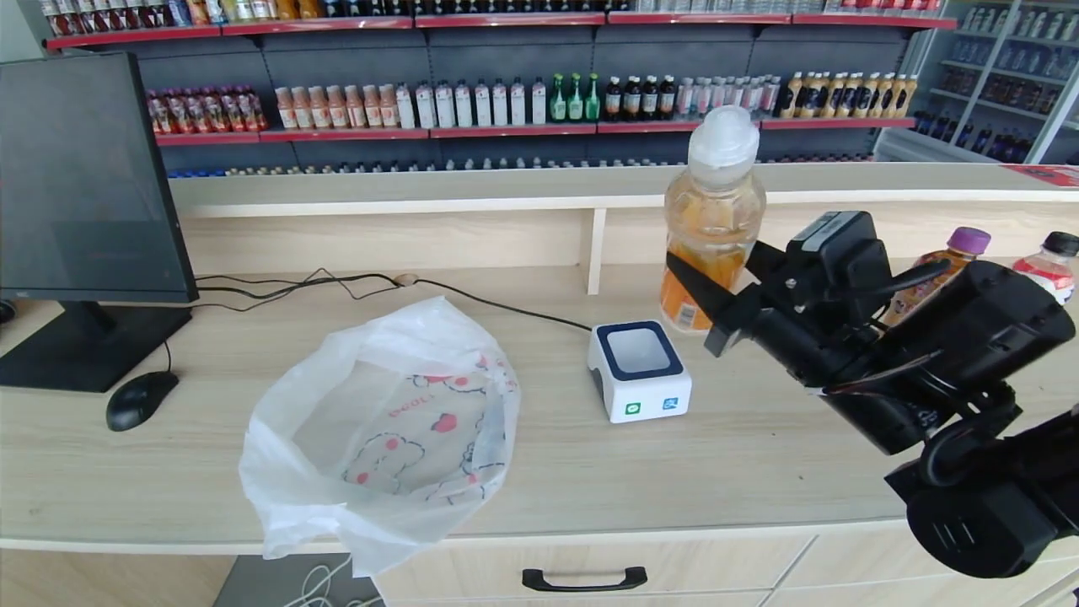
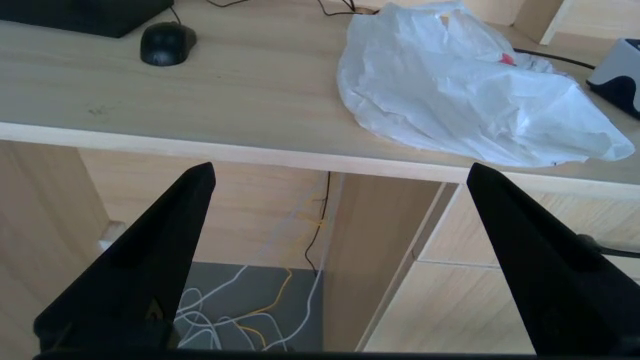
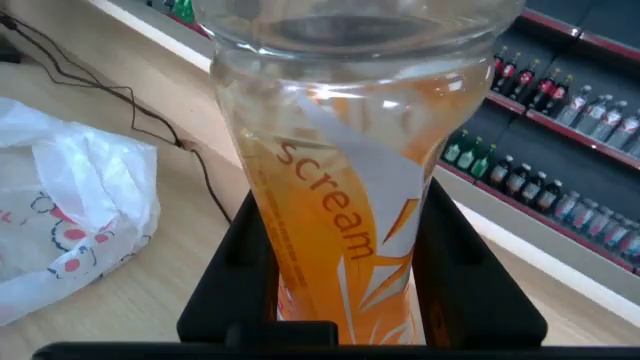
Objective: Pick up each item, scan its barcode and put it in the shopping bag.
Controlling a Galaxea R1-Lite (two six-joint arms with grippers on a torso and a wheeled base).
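My right gripper (image 1: 718, 274) is shut on an orange drink bottle (image 1: 712, 221) with a white cap, held upright above the counter just behind and right of the white barcode scanner (image 1: 638, 369). In the right wrist view the bottle (image 3: 340, 190) stands between the two black fingers (image 3: 462, 262), which press its lower sides. The white plastic shopping bag (image 1: 388, 430) lies open at the counter's front edge, left of the scanner. My left gripper (image 2: 340, 175) is open and holds nothing, below and in front of the counter edge, facing the bag (image 2: 460, 80).
A monitor (image 1: 84, 185) and a black mouse (image 1: 139, 398) occupy the counter's left end, with cables running behind the bag. Two more bottles (image 1: 948, 265) (image 1: 1049, 263) stand at the far right behind my right arm. A raised ledge (image 1: 590, 190) backs the counter.
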